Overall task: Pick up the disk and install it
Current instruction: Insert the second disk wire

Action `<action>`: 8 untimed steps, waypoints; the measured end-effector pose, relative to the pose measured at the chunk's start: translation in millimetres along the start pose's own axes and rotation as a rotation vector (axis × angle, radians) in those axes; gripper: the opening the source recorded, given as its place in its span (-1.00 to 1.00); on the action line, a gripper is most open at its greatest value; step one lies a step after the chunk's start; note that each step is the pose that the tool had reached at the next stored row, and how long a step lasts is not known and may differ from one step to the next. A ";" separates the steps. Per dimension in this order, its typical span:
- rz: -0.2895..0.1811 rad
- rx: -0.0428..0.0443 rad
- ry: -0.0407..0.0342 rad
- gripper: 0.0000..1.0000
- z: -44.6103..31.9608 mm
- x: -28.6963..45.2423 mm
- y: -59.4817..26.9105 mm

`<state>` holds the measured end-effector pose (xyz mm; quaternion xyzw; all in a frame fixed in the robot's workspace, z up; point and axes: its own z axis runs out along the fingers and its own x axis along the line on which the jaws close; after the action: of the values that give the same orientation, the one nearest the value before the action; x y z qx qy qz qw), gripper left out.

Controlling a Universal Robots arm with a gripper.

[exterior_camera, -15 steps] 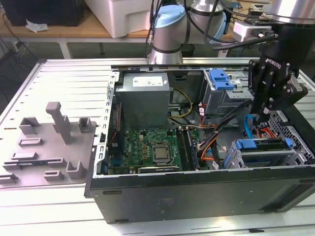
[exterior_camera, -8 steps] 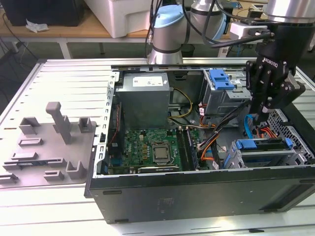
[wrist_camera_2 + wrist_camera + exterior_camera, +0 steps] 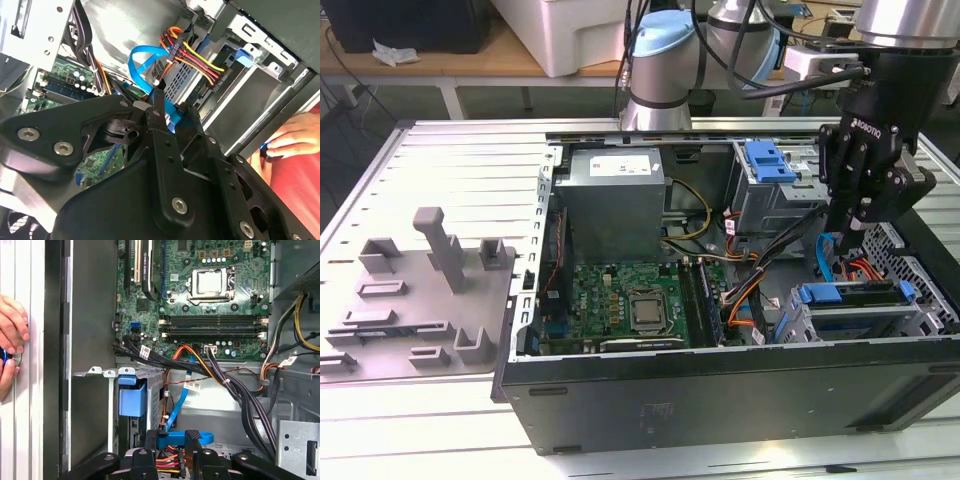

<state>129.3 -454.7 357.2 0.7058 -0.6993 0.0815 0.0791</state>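
One open computer case (image 3: 720, 400) is seen lying on a slatted metal table (image 3: 470, 160), with its interior exposed to the exterior view. The gripper (image 3: 847, 240) is held inside the case towards the exterior view's right, directly above a grey drive cage (image 3: 800, 325) in the lower right of that frame. The fingers are recorded as standing a little apart in both wrist views, with nothing clamped between them; a blue flat cable (image 3: 180, 400) is seen passing behind the gap. The disk (image 3: 850, 296) is found seated in that lower-right cage, its blue carrier showing along the top, just below the gripper and apart from it. Whether it is fully home cannot be told. A blue plastic bracket (image 3: 770, 160) is noted on a second cage further up the frame, towards the upper right. The green motherboard (image 3: 630, 300) is observed in the centre of the case, and a grey power supply (image 3: 615, 200) above it in the frame. A grey fixture plate (image 3: 420, 300) with upright blocks is laid on the table at the exterior view's left. A person's hand (image 3: 12, 340) is seen in both wrist views, resting outside the case wall, with the fingertips on a small blue object.
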 end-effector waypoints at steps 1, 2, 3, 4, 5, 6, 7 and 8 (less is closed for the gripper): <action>0.007 -0.0016 0.0000 -0.27 0.4 -0.1 0.0; 0.008 -0.0002 0.0013 -0.27 0.8 -0.2 -0.1; 0.009 0.0034 0.0024 -0.27 1.0 -0.3 -0.1; 0.010 0.0066 0.0035 -0.27 1.3 -0.3 0.0; 0.010 0.0101 0.0048 -0.27 1.4 -0.3 -0.1; 0.012 0.0150 0.0069 -0.27 1.7 -0.4 0.0; 0.013 0.0206 0.0095 -0.27 1.8 -0.4 0.1; 0.016 0.0324 0.0162 -0.27 2.1 -0.5 0.7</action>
<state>128.6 -454.7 355.1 0.7009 -0.7026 0.0991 0.0726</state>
